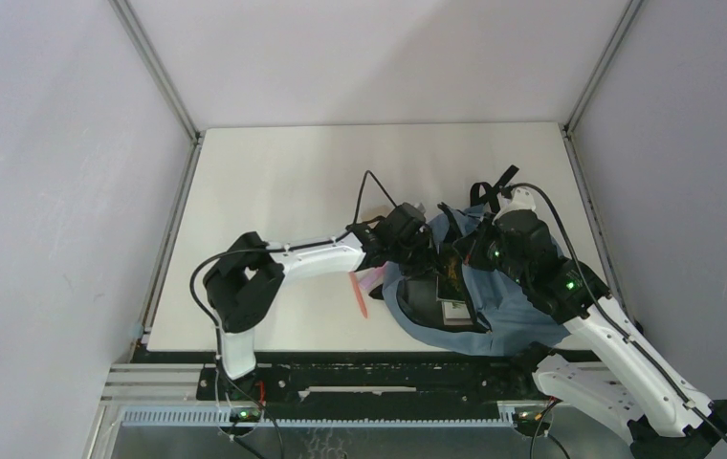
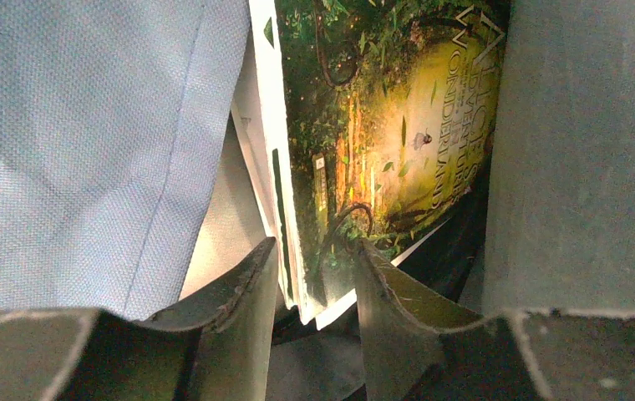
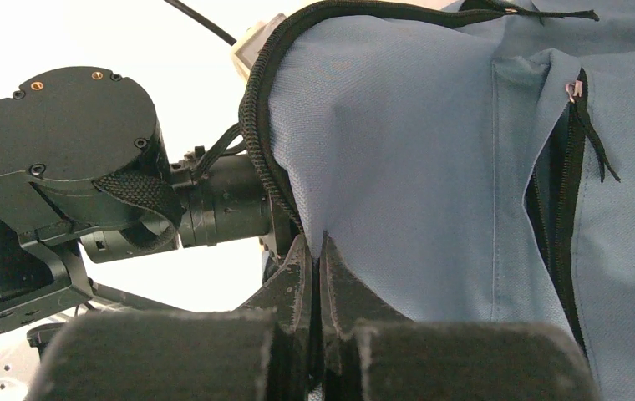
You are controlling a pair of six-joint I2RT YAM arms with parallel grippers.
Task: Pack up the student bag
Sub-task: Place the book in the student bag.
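The student bag [image 1: 508, 320] lies on the right half of the worktop [image 1: 274, 182], with its opening turned left, toward our left arm. Our right fingers [image 3: 318, 280] are pressed together on a fold of the blue fabric just beside the black zipper [image 3: 257, 125], lifting the edge of the mouth. Our left fingers [image 2: 260, 280] stand partly spread on either side of the lower corner of a book [image 2: 381, 125] that sits inside the opening. We cannot tell whether they truly bite on it or only flank it.

The step in hand, as we judge it, is seating the book in the bag. To do it well, we hold the right pinch high and taut so the flap does not sag onto the cover. We slide the book along its own plane toward the bottom of the bag and do not twist it against the lining. We release only once it rests flat, then draw the left fingers straight back out, clear of the zipper teeth.
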